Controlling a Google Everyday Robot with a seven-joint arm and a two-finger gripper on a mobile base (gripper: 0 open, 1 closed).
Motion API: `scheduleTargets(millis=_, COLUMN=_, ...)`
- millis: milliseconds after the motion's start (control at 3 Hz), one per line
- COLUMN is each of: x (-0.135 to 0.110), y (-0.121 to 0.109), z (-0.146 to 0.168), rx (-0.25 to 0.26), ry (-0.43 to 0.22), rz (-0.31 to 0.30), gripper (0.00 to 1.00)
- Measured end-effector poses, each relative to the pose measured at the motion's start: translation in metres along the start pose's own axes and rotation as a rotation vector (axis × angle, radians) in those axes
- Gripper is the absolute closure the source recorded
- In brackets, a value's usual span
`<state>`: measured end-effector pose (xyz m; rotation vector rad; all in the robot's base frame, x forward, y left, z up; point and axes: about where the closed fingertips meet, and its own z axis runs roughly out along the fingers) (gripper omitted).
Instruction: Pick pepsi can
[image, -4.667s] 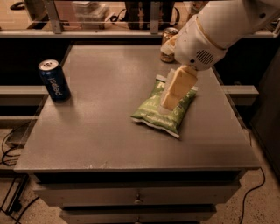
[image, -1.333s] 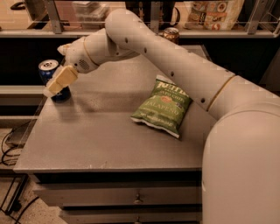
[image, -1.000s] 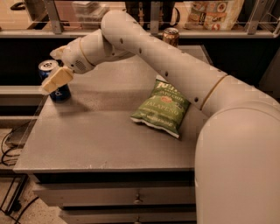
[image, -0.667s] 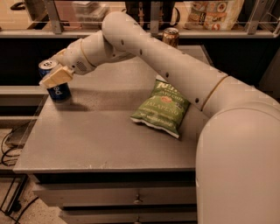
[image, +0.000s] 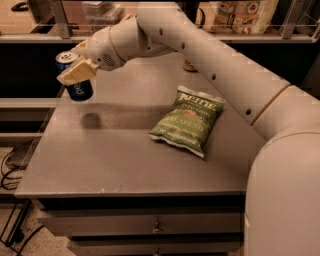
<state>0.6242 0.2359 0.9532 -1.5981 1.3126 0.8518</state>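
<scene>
The pepsi can (image: 76, 85) is a small dark blue can with white lettering and a silver top. It hangs in the air above the left part of the grey table (image: 115, 155), with its shadow on the tabletop below it. My gripper (image: 75, 67) is at the upper left, at the end of the long white arm, and is shut on the can's upper half. One tan finger (image: 76, 72) lies across the can's front.
A green chip bag (image: 189, 120) lies on the table right of centre. A gold can (image: 189, 65) stands at the table's back edge, mostly hidden by the arm. A shelf with packages runs behind the table. Drawers sit below the front edge.
The gripper closed on the pepsi can at the table's left edge and lifted it off the surface. The chip bag has not moved.
</scene>
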Motion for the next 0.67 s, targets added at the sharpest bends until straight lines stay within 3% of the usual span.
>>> scheduleTargets(millis=333, x=-0.0362, y=-0.0099, z=-0.0737, rx=0.074, ry=-0.009, rz=-0.053, gripper=1.0)
scheduleTargets(millis=667, x=-0.0401, y=-0.0104, z=-0.0737, rx=0.074, ry=-0.014, rz=-0.058, gripper=1.0)
